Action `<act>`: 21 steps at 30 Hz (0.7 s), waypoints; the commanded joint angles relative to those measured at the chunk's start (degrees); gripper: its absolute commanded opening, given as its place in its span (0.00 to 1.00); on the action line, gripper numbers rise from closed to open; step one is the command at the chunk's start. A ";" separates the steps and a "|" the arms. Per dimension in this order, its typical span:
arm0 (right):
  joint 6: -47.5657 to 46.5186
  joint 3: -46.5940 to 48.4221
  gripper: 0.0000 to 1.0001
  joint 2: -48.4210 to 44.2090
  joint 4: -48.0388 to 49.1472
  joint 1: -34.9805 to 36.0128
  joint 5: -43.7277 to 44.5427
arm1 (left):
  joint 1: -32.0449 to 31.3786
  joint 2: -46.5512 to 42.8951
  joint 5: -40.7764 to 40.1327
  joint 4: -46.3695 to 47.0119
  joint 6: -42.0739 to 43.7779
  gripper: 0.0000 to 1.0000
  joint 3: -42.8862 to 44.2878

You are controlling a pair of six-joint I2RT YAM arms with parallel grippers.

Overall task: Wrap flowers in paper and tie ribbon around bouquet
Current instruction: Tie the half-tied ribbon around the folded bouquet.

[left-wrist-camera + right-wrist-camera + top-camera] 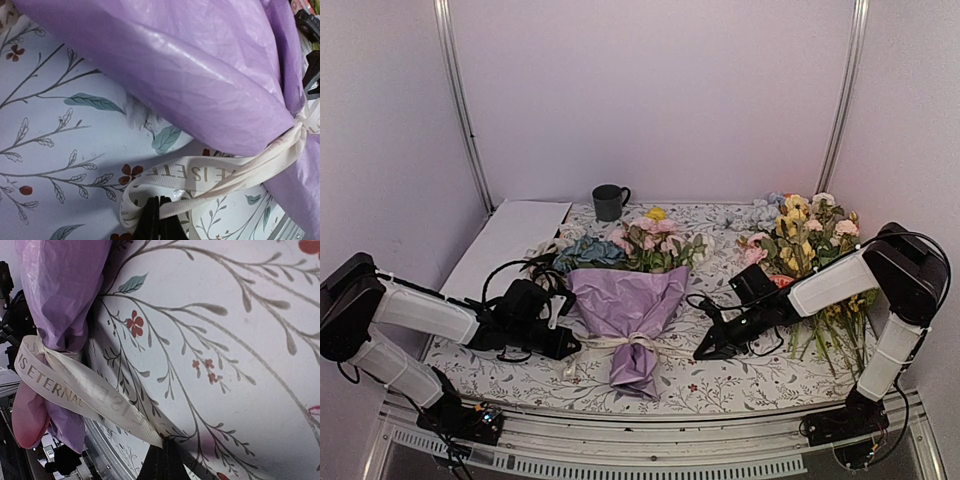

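Observation:
The bouquet lies mid-table, a cone of lilac paper [625, 300] with its pink, blue and yellow flowers [642, 240] at the far, wide end. A cream ribbon [636, 343] with printed letters is knotted round its narrow neck. My left gripper [572, 347] sits low at the left of the neck, shut on one ribbon tail [210, 175] at its tips [159, 202]. My right gripper [701, 352] is at the right of the neck, shut on the other tail [75, 390] at its tips [164, 445]. The purple paper [190, 65] fills the left wrist view's top.
A dark mug [609, 201] stands at the back. A flat white sheet [510, 240] lies at the far left. A loose pile of yellow and pink flowers [810, 250] lies under my right arm. The floral cloth [720, 385] ends at the metal front rail [650, 440].

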 commanded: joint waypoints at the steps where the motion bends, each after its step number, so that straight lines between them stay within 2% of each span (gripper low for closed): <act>1: -0.91 -2.62 0.00 -0.74 -2.04 -0.97 0.59 | 0.09 2.04 -1.17 -6.48 -0.66 0.00 -2.55; 9: -0.28 -5.00 0.00 -1.34 -0.72 -1.07 0.06 | 0.07 2.78 -0.65 -6.31 -0.36 0.00 -2.12; 13: -0.89 -3.30 0.00 -2.25 -1.17 -1.07 -0.95 | -0.52 1.45 1.37 -4.88 1.02 0.00 -1.67; 15: -2.01 -1.43 0.04 -3.40 -2.00 -1.07 -1.77 | -1.94 -0.69 1.21 -4.65 2.02 0.03 -0.85; 18: -3.59 2.28 0.27 -6.23 -4.39 -1.12 -1.52 | -3.84 -4.60 -0.93 -6.11 3.60 0.39 1.07; 19: -4.08 3.83 0.34 -7.37 -5.56 -1.20 -0.85 | -4.16 -6.05 -1.26 -6.73 4.36 0.48 1.74; 21: -5.64 7.19 0.50 -10.25 -8.66 -1.68 0.96 | -4.48 -9.09 -1.23 -8.45 5.50 0.59 3.07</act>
